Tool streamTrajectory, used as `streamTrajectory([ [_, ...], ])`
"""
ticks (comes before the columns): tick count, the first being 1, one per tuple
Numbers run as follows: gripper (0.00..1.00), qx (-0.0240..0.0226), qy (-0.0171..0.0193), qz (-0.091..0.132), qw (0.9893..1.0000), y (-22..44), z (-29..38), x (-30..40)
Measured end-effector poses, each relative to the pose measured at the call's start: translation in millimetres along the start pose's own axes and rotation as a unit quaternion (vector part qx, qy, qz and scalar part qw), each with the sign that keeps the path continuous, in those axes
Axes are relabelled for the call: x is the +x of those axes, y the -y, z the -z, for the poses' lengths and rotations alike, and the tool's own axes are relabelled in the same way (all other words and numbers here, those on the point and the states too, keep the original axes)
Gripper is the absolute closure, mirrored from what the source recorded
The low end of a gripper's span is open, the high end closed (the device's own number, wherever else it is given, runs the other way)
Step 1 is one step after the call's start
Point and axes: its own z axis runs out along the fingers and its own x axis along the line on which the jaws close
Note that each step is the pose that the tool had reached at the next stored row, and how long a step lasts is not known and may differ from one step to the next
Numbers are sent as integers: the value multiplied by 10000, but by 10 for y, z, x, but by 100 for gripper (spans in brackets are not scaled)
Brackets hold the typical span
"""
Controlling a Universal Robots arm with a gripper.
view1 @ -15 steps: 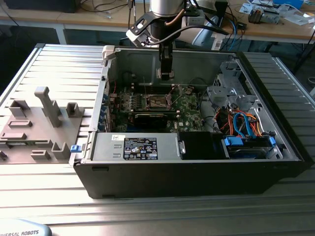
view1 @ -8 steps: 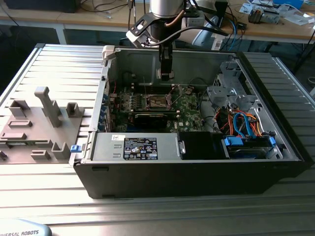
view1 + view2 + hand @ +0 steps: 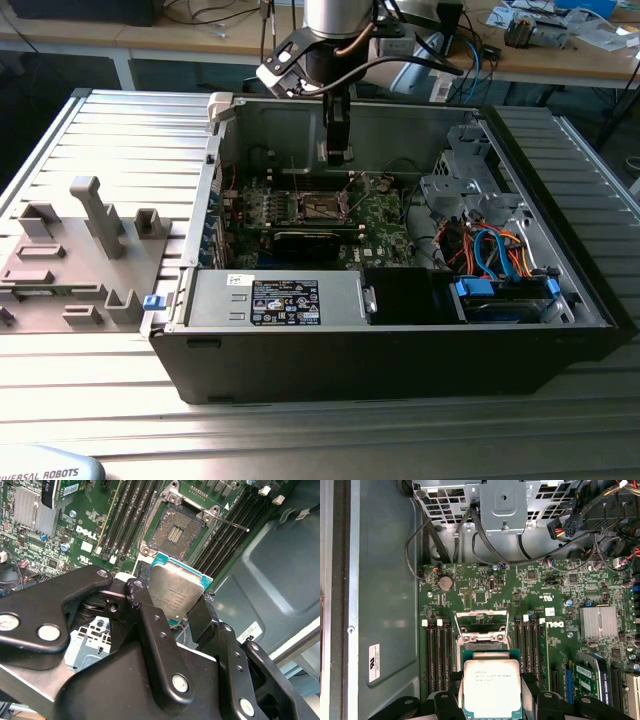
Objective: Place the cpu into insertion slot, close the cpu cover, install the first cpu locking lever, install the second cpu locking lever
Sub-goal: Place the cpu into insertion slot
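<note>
Pinches the cpu by two opposite edges in the gripper, hanging above the open slot, clear of it. Risks scarring the slot or jamming a corner if lowered tilted or off-centre; could slip from so thin a hold.

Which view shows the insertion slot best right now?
The second wrist view: the insertion slot lies open with its contacts visible. In the first wrist view the cpu hides part of it; in the exterior view it is small and distant.
</note>
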Motion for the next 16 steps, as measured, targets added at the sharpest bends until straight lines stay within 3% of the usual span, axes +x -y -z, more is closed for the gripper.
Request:
streamTrajectory([
  [16, 46, 0, 0, 0, 10000, 3, -37, -1],
])
